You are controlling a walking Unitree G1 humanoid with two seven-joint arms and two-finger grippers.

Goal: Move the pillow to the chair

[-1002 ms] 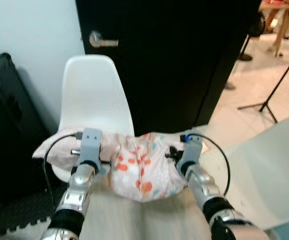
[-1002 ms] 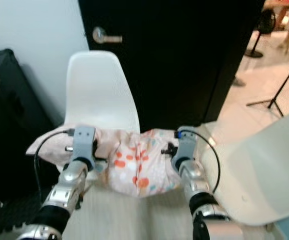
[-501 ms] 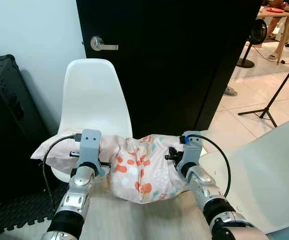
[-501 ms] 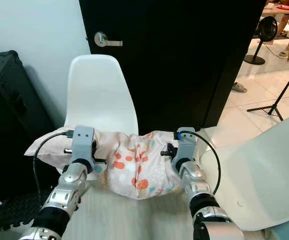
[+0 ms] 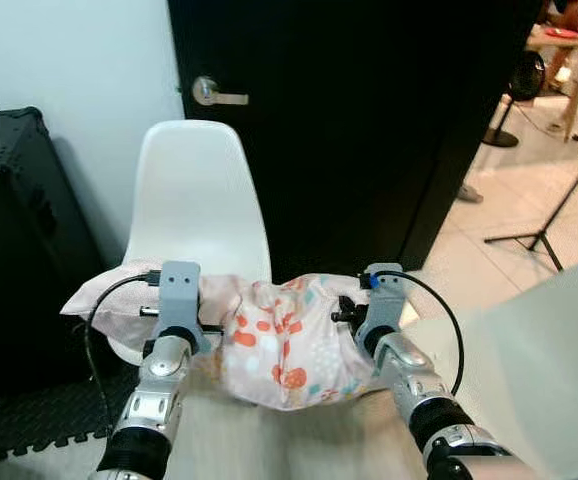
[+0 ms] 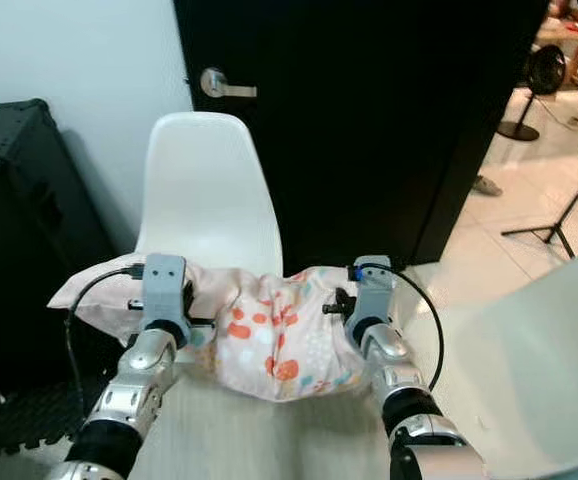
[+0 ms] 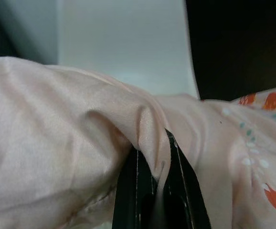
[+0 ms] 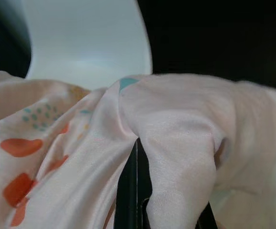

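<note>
A pink pillow [image 5: 284, 345] with orange and teal spots hangs between my two arms, just in front of the white chair [image 5: 194, 200]. Its left end sticks out past the chair's left side. My left gripper [image 7: 159, 205] is shut on a fold of the pillow's left part, with cloth bunched over its black fingers [image 7: 133, 195]. On the pillow's right part my right gripper [image 8: 140, 205] is also shut, its fingers [image 8: 130, 191] mostly wrapped in fabric. The chair's seat lies largely hidden behind the pillow.
A black door [image 5: 369, 130] with a silver handle [image 5: 214, 95] stands behind the chair. A tall black case [image 5: 19, 230] is on the left, above a black foam mat [image 5: 39, 420]. A second white chair [image 5: 529, 370] is close on the right. A tripod stand [image 5: 549, 225] stands farther right.
The head view has shifted slightly, so the chair and door sit a little further right. Both grippers keep the same hold on the pillow, which stays in front of the chair.
</note>
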